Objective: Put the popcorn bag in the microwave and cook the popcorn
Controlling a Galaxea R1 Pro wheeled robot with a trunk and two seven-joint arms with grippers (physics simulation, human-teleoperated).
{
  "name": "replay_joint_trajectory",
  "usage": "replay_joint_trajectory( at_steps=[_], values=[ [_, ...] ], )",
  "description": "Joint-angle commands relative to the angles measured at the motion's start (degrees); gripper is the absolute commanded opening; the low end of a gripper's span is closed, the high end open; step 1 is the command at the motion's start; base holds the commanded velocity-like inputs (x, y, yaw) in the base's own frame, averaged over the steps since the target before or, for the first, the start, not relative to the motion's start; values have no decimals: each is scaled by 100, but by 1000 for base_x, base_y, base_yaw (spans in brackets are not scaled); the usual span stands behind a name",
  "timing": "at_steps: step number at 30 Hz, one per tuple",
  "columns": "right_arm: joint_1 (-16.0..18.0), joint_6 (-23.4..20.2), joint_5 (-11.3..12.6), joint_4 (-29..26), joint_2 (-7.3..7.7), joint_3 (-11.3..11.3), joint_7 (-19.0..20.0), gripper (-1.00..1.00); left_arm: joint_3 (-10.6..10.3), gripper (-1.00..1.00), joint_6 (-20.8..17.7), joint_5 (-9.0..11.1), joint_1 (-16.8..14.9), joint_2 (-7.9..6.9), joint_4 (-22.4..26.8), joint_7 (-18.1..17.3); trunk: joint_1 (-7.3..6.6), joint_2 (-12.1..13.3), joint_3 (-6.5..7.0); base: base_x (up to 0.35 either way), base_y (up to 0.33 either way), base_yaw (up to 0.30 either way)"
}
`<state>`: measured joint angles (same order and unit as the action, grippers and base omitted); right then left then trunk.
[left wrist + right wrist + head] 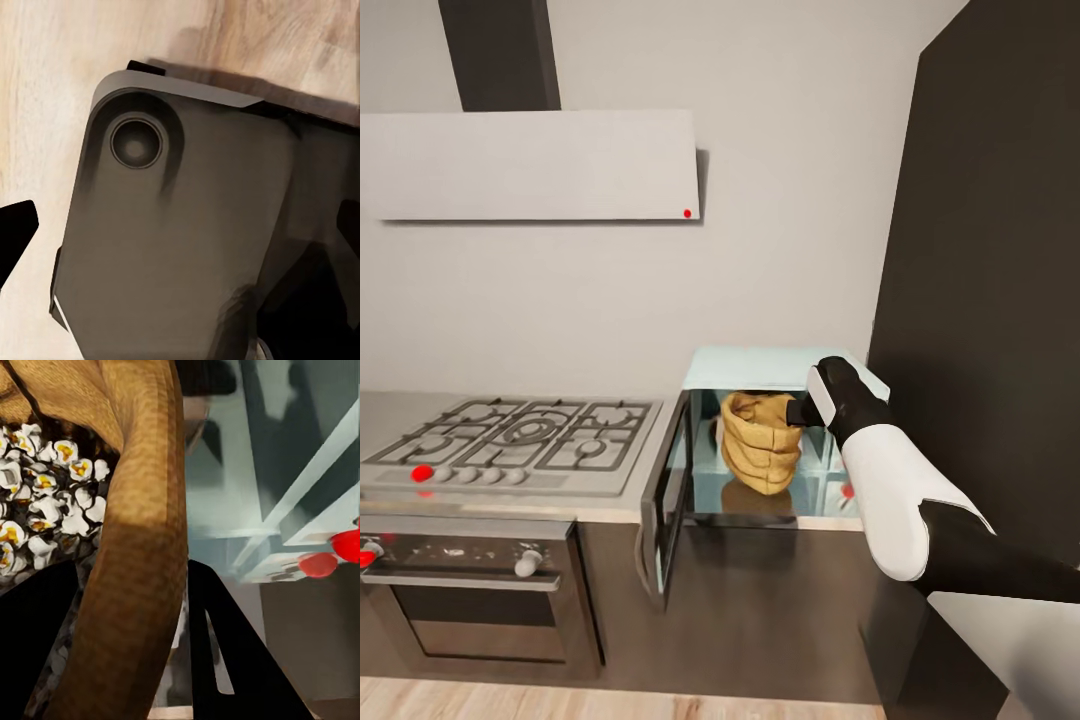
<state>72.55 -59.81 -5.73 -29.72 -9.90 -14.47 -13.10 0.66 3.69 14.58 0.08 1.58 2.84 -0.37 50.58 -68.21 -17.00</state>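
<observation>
Popcorn (41, 502), white and popped, fills the bag (760, 442), which stands upright inside the microwave (780, 440). The microwave sits on the bench (610, 512) just right of the gas hob (510, 445), its door (668, 495) swung wide open to the left. The right arm reaches into the cavity, and the right tool (796, 413) meets the bag at its rolled rim. In the right wrist view the two dark fingers (225, 652) stand on either side of the tan rim (142, 547), pinching it, one inside over the popcorn and one outside. Below the hob is an oven (470, 600) with white knobs. The left wrist view looks down on a dark robot part (180, 232) over wooden floor (45, 90); whether the left tool is spread or pressed together I cannot tell.
</observation>
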Motion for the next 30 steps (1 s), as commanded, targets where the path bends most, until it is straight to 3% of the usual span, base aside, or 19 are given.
replay_joint_trajectory(
  at_steps=[1,7,17,30],
  values=[
    [5,-19,-46,-7,-10,-47,18,-100,4,100,9,28,3,0,6,-4,3,-3,-6,240,0,0],
    [5,-19,-21,-7,-10,-50,18,-100,4,100,9,30,1,0,6,-3,3,-3,-6,174,0,0],
    [5,-19,-36,372,-10,-56,16,-100,4,100,9,29,2,0,6,-2,3,-3,-6,6,0,0],
    [5,-19,-52,406,-10,-56,7,-100,4,100,9,36,1,0,6,1,3,-3,-6,5,0,0]
  ],
)
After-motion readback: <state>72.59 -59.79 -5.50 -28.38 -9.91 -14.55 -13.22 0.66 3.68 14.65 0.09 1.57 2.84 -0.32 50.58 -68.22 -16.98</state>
